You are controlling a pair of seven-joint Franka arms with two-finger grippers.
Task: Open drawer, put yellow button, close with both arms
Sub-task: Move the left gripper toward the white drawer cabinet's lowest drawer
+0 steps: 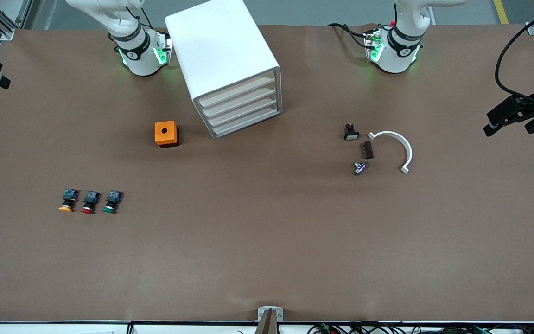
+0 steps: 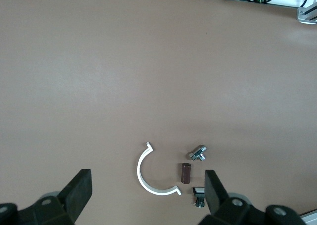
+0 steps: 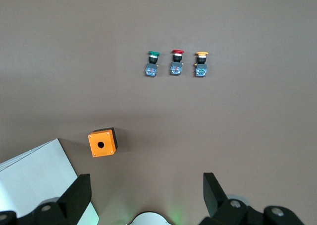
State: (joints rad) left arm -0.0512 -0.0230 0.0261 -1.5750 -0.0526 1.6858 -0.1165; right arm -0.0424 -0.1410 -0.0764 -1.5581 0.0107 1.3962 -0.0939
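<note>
The cabinet (image 1: 228, 65) stands near the robots' bases, closer to the right arm's end of the table, with its four drawers facing the front camera at a slant. All four, including the drawer (image 1: 239, 94) the task needs, look pushed fully in, so nothing appears to have begun.

The yellow button (image 1: 67, 201) sits on the table well toward the right arm's end, at about 7 o'clock from the cabinet in the front view. It is the end one of a tidy row of three, with the red button (image 1: 89, 202) beside it and the green button (image 1: 111, 202) next. They lie with caps toward the front camera, probably laid out so that a gripper can pick one without touching the others. An orange box (image 1: 166, 134) with a hole rests between the row and the cabinet, just beside the cabinet's front corner.

The right gripper (image 3: 146, 197) hangs high over the table near the orange box, jaws wide and empty; its camera takes in cabinet, box and buttons together, a fair starting post for either the pull or the pick. The left gripper (image 2: 147, 197) hangs over the left arm's end, jaws likewise wide and holding nothing, above a white curved clip (image 1: 396, 148), a small brown block (image 1: 367, 150), a metal fitting (image 1: 359, 168) and a little black part (image 1: 351, 132). These lie well apart from the cabinet and seem no part of the job.
</note>
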